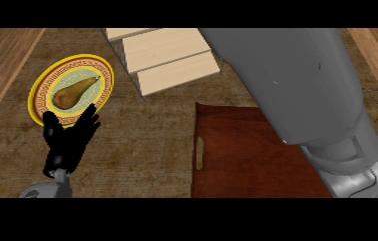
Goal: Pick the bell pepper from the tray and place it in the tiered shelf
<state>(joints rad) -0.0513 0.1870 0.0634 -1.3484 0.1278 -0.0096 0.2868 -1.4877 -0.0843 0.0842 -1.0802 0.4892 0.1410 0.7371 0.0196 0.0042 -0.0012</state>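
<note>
A dark red-brown tray (236, 160) lies on the counter at the lower middle, and its visible part is bare. No bell pepper shows anywhere. The light wooden tiered shelf (168, 55) stands at the upper middle, its steps facing me. My right forearm (303, 90) runs as a broad grey mass from the lower right to the upper edge, covering the tray's right part and the shelf's right end. The right hand lies beyond the picture's top. My left hand (70, 135) rests open at the lower left, fingers up.
A yellow-rimmed plate (38, 85) with a brown pear (74, 91) on it sits at the left, just above the left hand's fingertips. A wooden strip borders the counter at the far left.
</note>
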